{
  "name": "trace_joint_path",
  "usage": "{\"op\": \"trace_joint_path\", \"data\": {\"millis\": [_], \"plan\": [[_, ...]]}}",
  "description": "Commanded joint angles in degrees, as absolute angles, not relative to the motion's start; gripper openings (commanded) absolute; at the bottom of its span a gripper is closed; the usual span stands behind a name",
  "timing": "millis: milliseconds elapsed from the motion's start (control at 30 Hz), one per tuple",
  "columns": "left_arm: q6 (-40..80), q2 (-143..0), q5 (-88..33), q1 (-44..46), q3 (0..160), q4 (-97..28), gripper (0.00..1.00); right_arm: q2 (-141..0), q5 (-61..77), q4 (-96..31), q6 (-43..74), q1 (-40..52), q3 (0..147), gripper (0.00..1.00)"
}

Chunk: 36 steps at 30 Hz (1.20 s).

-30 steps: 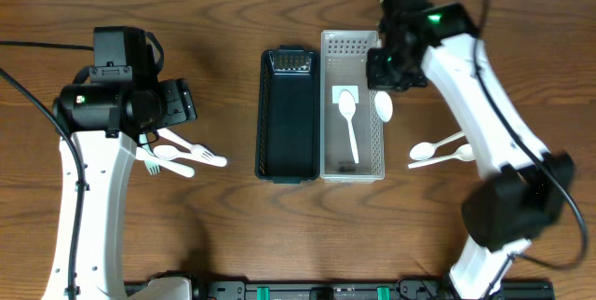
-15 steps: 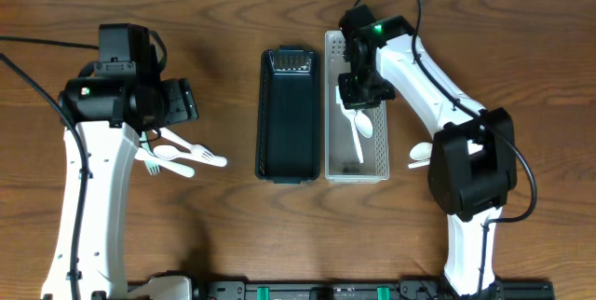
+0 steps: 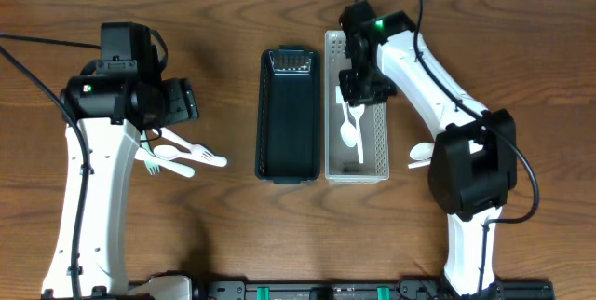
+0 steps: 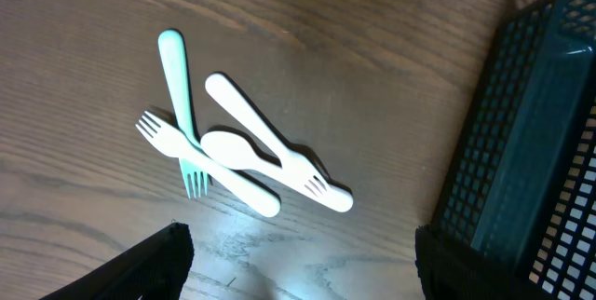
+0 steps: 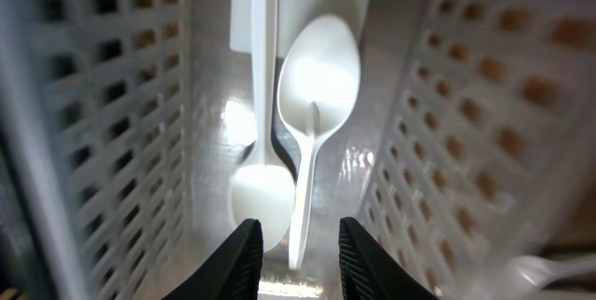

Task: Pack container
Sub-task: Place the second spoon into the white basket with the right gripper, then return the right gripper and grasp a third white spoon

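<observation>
Right wrist shows me two spoons point(image 5: 318, 67) in the grey basket point(image 5: 112, 104), right fingers point(image 5: 244, 258) parted, empty; overhead the arm point(image 3: 410, 62) hides those fingers. Left fingers point(image 4: 154, 263) wide, empty, above loose cutlery point(image 4: 237, 156).

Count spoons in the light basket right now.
2. First spoon and second spoon lie side by side, heads opposite, on the light basket floor under the right gripper. The arm hides part of the basket overhead.

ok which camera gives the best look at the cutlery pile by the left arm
The left wrist view: the cutlery pile fills the middle of the frame, close and unobstructed, so the overlapping forks and spoon are easy to tell apart. Overhead shows it small, its upper edge hidden by the left arm. The right wrist view misses it.
</observation>
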<state>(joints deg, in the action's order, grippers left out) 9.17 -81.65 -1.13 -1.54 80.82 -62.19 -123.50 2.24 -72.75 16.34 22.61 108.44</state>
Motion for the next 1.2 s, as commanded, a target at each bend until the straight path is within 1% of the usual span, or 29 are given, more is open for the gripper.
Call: {"op": "trace_joint_path", "data": {"millis": [0, 67, 133, 300, 333, 367, 400, 433, 533, 600, 733, 967, 1167], "plan": [[9.08, -82.0, -0.95, -1.58, 80.86, -62.33, 0.79, -118.43, -2.57, -74.28, 18.31, 20.84, 115.98, 0.3], [9.08, -82.0, -0.95, -1.58, 80.86, -62.33, 0.8, -115.61, -5.63, -76.2, 20.71, 18.94, 120.11, 0.31], [9.08, -82.0, -0.95, -1.58, 80.86, -62.33, 0.8, -112.2, -9.63, -78.78, 26.35, 16.23, 123.2, 0.32], [9.08, -82.0, -0.95, -1.58, 80.86, -62.33, 0.79, -104.03, -13.72, -89.65, 50.11, 6.63, 123.98, 0.34], [9.08, -82.0, -0.95, -1.58, 80.86, -62.33, 0.8, -102.94, -13.67, -92.75, 55.0, 4.27, 123.96, 0.37], [9.08, -82.0, -0.95, -1.58, 80.86, -62.33, 0.79, -102.08, -13.45, -95.77, 59.22, 2.02, 123.96, 0.46], [9.08, -82.0, -0.95, -1.58, 80.86, -62.33, 0.8, -101.54, -12.95, -97.32, 62.04, 0.01, 123.79, 0.51], [9.08, -82.0, -0.95, -1.58, 80.86, -62.33, 0.8, -100.99, -11.07, -97.3, 60.34, -1.41, 123.17, 0.52], [9.08, -82.0, -0.95, -1.58, 80.86, -62.3, 0.79, -100.47, -7.44, -97.32, 60.16, -4.67, 121.1, 0.52], [9.1, -82.0, -0.97, -1.58, 80.86, -62.35, 0.79, -100.47, -7.75, -97.3, 61.54, -5.43, 118.65, 0.52], [9.1, -82.0, -0.97, -1.58, 80.86, -62.76, 0.79, -100.47, -10.5, -95.46, 66.0, -5.61, 110.24, 0.56], [9.04, -82.0, -0.93, -1.58, 80.86, -62.5, 0.79, -100.49, -10.94, -80.95, 65.93, -5.61, 90.19, 0.55], [9.06, -82.0, -0.93, -1.58, 80.86, -62.5, 0.79, -100.47, -10.98, -70.28, 65.69, -5.61, 77.41, 0.53]]}}
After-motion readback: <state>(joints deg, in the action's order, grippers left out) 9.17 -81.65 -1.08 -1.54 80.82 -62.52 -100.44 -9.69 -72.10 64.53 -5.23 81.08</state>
